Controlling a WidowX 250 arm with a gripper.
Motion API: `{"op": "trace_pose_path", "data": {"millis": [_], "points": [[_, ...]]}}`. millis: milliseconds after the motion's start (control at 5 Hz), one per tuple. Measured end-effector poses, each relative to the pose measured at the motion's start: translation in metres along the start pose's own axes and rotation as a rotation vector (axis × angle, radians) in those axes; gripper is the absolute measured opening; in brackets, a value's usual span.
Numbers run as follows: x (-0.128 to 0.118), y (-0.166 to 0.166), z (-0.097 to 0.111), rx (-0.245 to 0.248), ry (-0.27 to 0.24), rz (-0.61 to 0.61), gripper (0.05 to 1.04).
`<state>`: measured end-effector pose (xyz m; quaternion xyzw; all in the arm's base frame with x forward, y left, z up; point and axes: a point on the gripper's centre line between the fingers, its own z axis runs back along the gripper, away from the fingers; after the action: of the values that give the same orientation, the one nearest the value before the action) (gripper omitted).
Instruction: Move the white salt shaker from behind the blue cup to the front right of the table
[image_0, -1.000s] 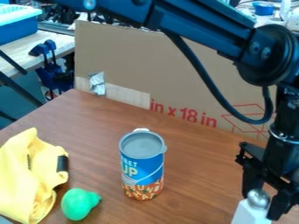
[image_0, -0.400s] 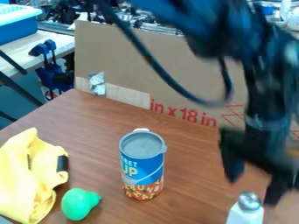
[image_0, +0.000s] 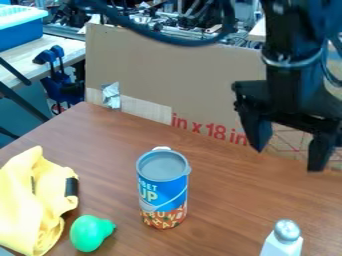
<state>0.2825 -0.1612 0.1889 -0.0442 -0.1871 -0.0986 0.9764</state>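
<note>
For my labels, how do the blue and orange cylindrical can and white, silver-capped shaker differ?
The can is wider than the shaker. The can is patterned; the shaker's visible body is plain white. The can's top is flat and grey, the shaker's domed and silver. Both stand on the brown table.

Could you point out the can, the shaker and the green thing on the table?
Can (image_0: 164, 193), camera view, on its blue side.
Shaker (image_0: 287, 230), camera view, on its metal cap.
Green thing (image_0: 88, 234), camera view, on its round end.
</note>
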Motion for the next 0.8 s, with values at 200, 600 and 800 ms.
{"op": "trace_pose_path", "data": {"millis": [200,600,800], "points": [[0.0001,-0.0002,0.0007,-0.001,0.002,0.006,1.003],[-0.0002,-0.0001,0.0007,0.000,0.003,0.004,1.003],[-0.0003,0.0002,0.0007,0.002,0.004,0.003,1.003]]}}
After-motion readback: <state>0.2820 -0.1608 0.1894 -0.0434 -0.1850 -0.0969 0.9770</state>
